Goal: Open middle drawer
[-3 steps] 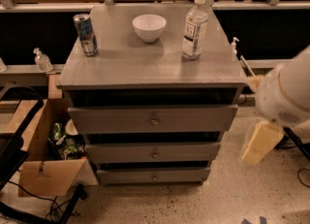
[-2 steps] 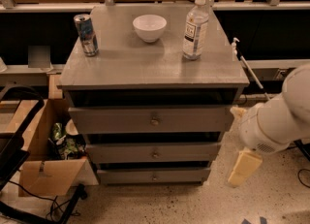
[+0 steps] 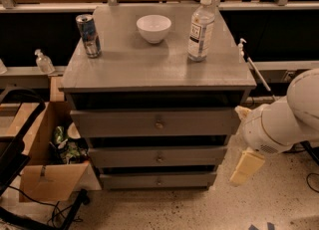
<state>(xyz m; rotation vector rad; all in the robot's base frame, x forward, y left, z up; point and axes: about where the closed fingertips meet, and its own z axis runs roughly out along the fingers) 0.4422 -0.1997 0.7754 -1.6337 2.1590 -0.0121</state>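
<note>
The grey cabinet [image 3: 159, 69] has three drawers, all shut. The middle drawer [image 3: 124, 157] has a medium-height front and a small round knob [image 3: 159, 159]. The taller top drawer [image 3: 114, 123] is above it and the narrow bottom drawer [image 3: 129, 180] below. My gripper [image 3: 239, 145] is at the cabinet's right side, level with the middle drawer and right of its knob. It is open and empty, with one cream finger [image 3: 246, 167] low and the other fingertip [image 3: 242, 111] near the top drawer's right end.
A can [image 3: 88, 35], a white bowl [image 3: 153, 28] and a water bottle [image 3: 201, 27] stand on the cabinet top. An open cardboard box [image 3: 47, 176] with clutter sits on the floor at left. Dark equipment [image 3: 12, 154] is at far left. Speckled floor lies in front.
My arm has moved left and down from the right edge, bringing the gripper close to the cabinet's right side. The drawers have not moved.
</note>
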